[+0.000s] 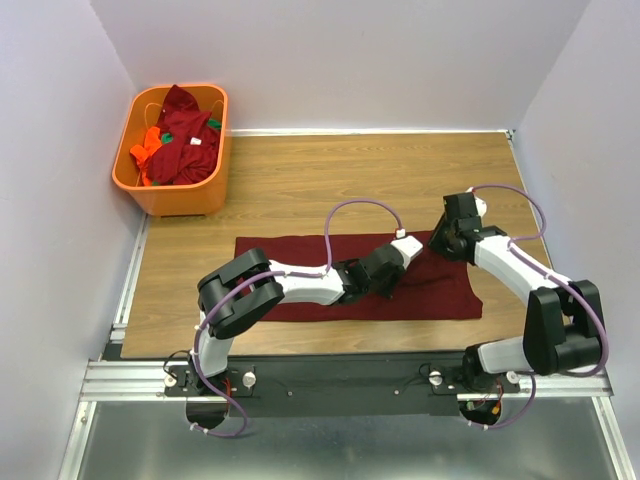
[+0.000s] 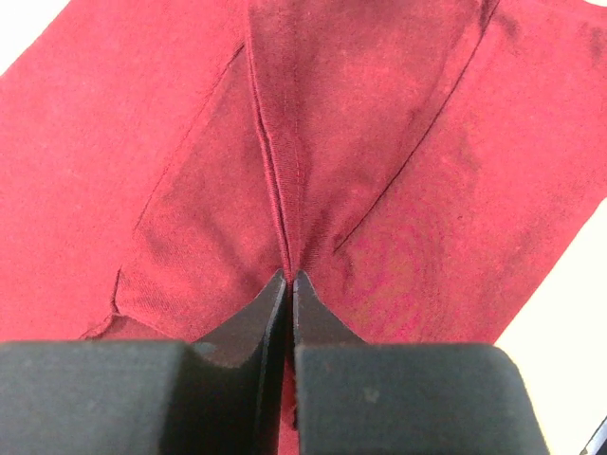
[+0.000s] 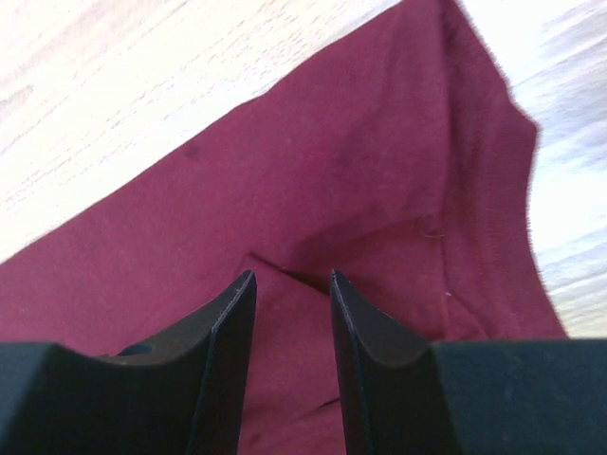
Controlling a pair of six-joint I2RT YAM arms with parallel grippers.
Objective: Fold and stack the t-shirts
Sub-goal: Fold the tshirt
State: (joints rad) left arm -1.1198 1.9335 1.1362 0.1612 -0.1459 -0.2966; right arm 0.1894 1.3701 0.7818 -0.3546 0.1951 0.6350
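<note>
**Pinching a ridge of the maroon shirt on the bench**

A maroon shirt (image 1: 285,252) is lying spread out flat across the middle of the wooden bench (image 1: 300,180), forming a long, wide strip that is running left to right in front of both arms. The left arm (image 1: 300,285) is reaching across the cloth from the near left, and its wrist is sitting over the right half of the shirt. The left fingers (image 2: 275,296) are pressing tight together and gripping a narrow raised fold of the fabric. A stitched seam is running straight up out of the pinch, and creases are fanning away from it on both sides.

The right arm (image 1: 510,265) is bending in from the near right, and its wrist is hanging over the far right corner of the same shirt. The right fingers (image 3: 242,296) are standing apart with a clear gap between them. Maroon cloth is showing through that gap, and nothing is being held. Just beyond the tips a small fold is showing, and the shirt's edge is running along bare wood to the right.

An orange basket (image 1: 170,195) is sitting at the far left corner of the bench, well apart from the spread shirt. A heap of shirts (image 1: 185,135) is filling it, mostly maroon, with orange cloth showing at its left side and small bits of green peeking out.
</note>
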